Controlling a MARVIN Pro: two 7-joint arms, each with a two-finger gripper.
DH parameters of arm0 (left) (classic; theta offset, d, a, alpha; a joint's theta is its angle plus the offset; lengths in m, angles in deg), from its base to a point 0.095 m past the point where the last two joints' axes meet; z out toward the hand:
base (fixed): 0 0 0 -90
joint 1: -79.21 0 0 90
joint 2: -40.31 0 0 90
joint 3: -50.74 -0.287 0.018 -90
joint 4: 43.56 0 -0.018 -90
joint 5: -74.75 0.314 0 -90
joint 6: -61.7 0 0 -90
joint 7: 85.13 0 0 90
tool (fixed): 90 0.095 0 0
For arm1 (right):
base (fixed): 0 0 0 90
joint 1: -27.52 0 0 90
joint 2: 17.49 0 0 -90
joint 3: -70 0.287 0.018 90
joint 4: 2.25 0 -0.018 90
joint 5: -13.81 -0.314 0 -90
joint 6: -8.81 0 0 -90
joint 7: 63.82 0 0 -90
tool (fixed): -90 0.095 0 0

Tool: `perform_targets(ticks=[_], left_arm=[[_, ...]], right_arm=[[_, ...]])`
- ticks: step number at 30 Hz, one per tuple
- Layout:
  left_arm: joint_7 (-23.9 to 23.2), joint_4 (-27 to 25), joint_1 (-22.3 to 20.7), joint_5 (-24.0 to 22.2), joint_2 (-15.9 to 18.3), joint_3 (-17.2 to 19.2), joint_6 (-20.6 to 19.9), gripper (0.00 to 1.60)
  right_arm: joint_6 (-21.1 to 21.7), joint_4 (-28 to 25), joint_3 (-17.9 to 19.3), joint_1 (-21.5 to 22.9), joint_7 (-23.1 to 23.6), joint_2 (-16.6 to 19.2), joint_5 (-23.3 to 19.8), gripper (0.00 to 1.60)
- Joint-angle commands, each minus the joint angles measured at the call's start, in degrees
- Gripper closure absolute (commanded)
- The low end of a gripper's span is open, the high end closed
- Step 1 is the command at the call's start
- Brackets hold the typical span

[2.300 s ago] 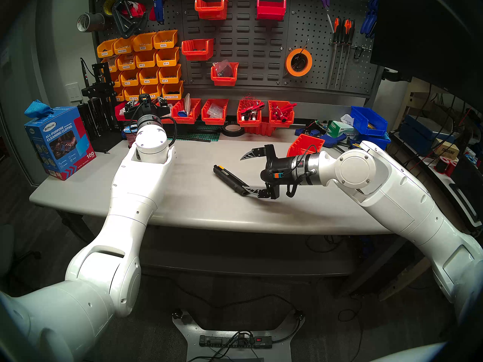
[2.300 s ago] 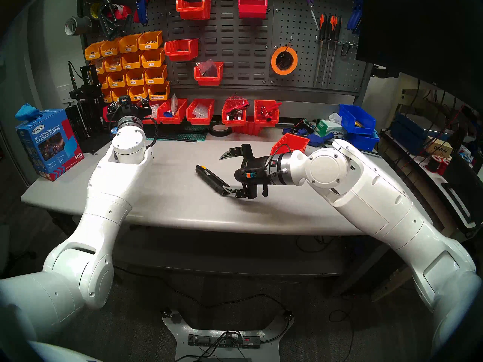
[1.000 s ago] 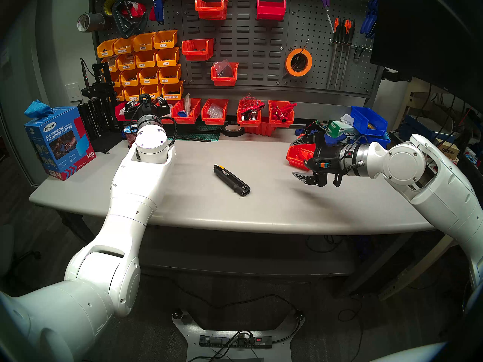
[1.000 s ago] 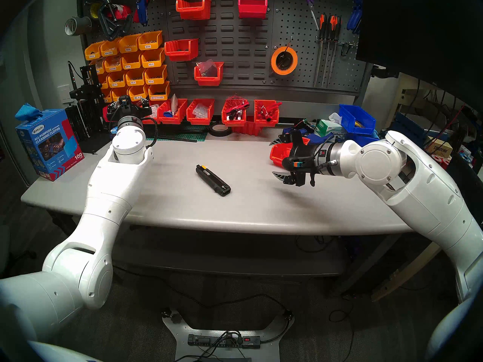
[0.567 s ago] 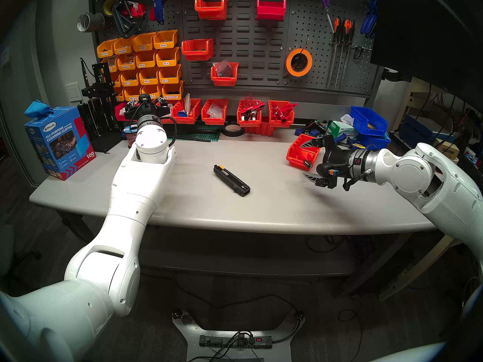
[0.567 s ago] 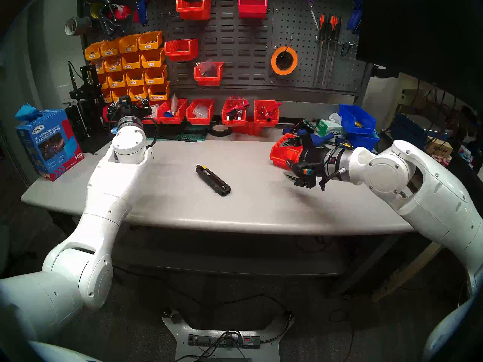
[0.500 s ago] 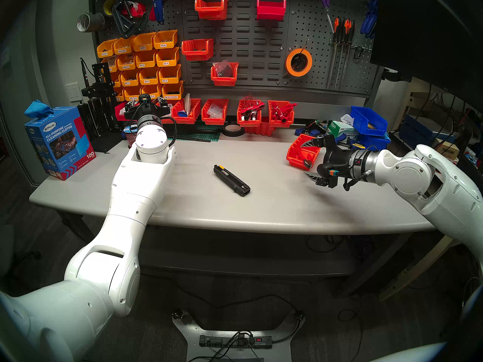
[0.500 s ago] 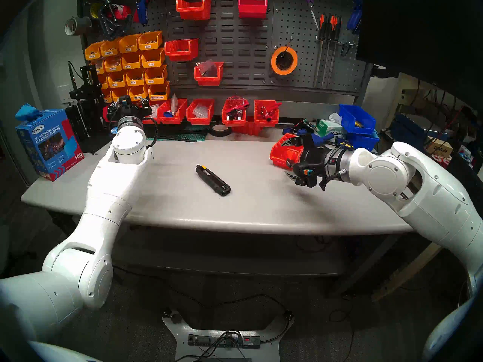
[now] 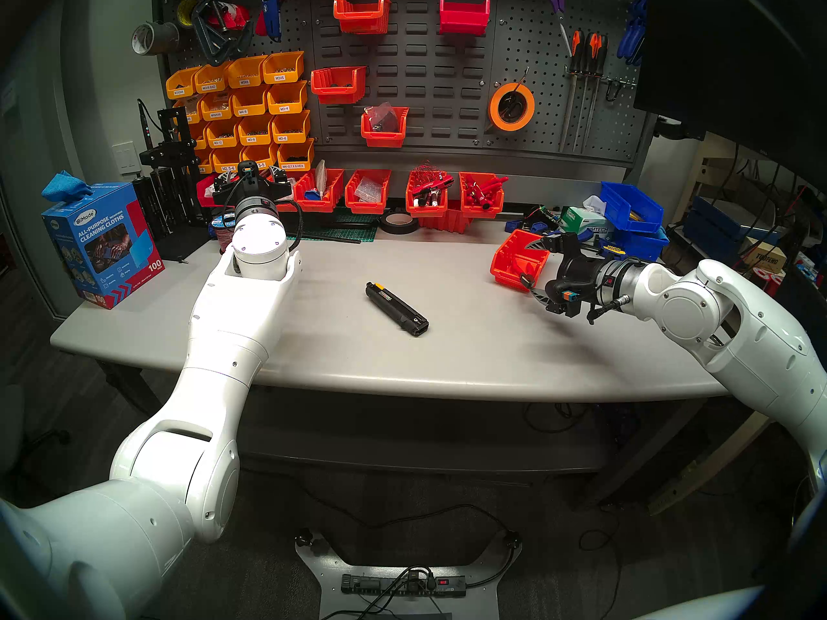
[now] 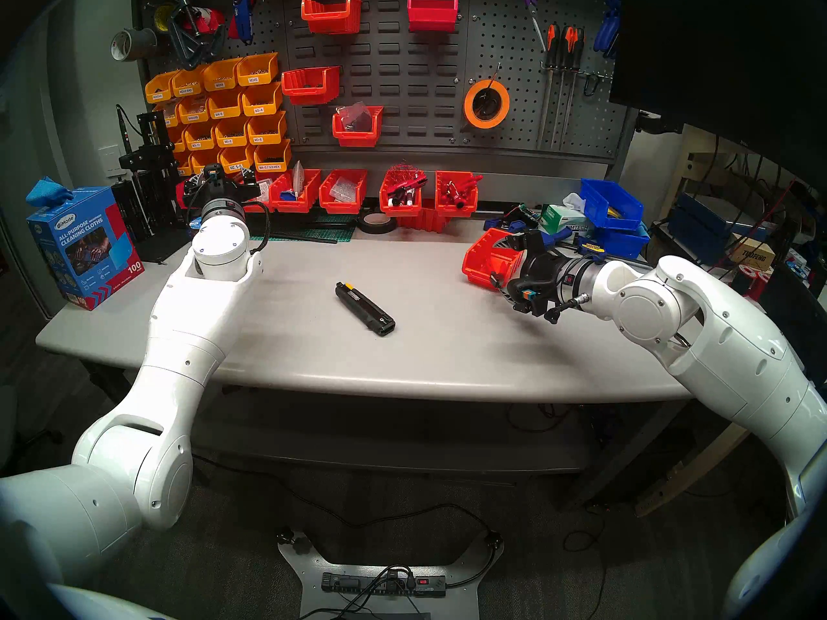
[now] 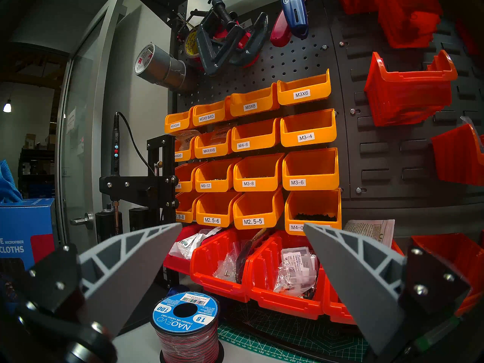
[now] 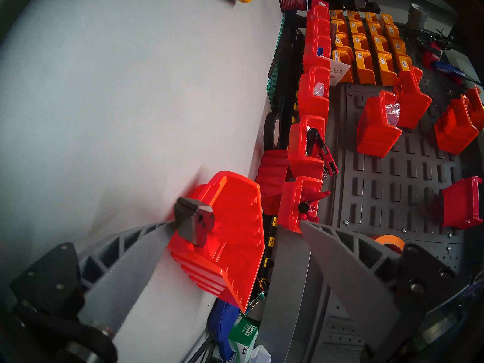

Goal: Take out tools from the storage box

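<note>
The orange-red storage box [image 9: 514, 259] [image 10: 488, 259] stands at the table's right rear. My right gripper [image 9: 536, 269] [image 12: 235, 222] is open, with one finger on each side of the box. Pliers with black jaws [image 12: 195, 221] [image 9: 527, 278] poke over the box's near edge, by the lower fingertip; their red handles show inside the box. A black elongated tool with a yellow end [image 9: 396, 308] [image 10: 365, 308] lies free mid-table. My left gripper [image 9: 248, 180] [image 11: 242, 225] hangs open and empty at the back left, facing the wall bins.
Red bins [image 9: 425, 196] line the table's back edge, beside a black tape roll [image 9: 398, 223]. Blue bins [image 9: 631, 207], clamps and a tissue box crowd behind the storage box. A wire spool [image 11: 186, 325] stands under my left gripper. A blue cloth box [image 9: 100, 243] is far left.
My right gripper, still open, has swung right and back from the table's middle until its fingers straddle the storage box. The black tool and the left arm have not moved.
</note>
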Motion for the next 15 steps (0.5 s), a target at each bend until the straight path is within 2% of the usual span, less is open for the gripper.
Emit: perform_targets(ticks=[1,5,7,8,11,12,14,15], left_arm=[[0.1,-0.7,-1.3,0.1,0.0,0.1,0.2,0.00],[0.1,-0.7,-1.3,0.0,0.0,0.1,0.2,0.00],[0.2,-0.7,-1.3,0.0,0.0,0.1,0.2,0.00],[0.2,-0.7,-1.4,0.0,0.0,0.1,0.2,0.00],[0.2,-0.7,-1.4,0.0,0.0,0.0,0.2,0.00],[0.2,-0.7,-1.4,0.0,0.0,0.0,0.2,0.00],[0.2,-0.7,-1.4,-0.1,0.1,0.0,0.2,0.00],[0.2,-0.7,-1.4,-0.1,0.1,0.0,0.2,0.00]], right_arm=[[-0.7,1.4,-0.2,2.5,-0.6,-2.6,1.9,0.00],[-0.7,2.3,-0.4,3.0,0.1,-3.2,2.1,0.08],[-0.8,2.7,-0.5,3.2,0.3,-3.5,2.1,0.24],[-0.9,2.9,-0.5,3.3,0.4,-3.6,2.2,0.41],[-1.0,3.3,-0.6,3.5,0.9,-3.8,2.1,0.56],[-1.1,3.4,-0.6,3.5,1.0,-3.9,2.1,0.69],[-1.1,3.5,-0.7,3.5,1.2,-4.0,2.0,0.82],[-1.0,3.5,-0.7,3.4,1.5,-4.0,1.9,0.83]])
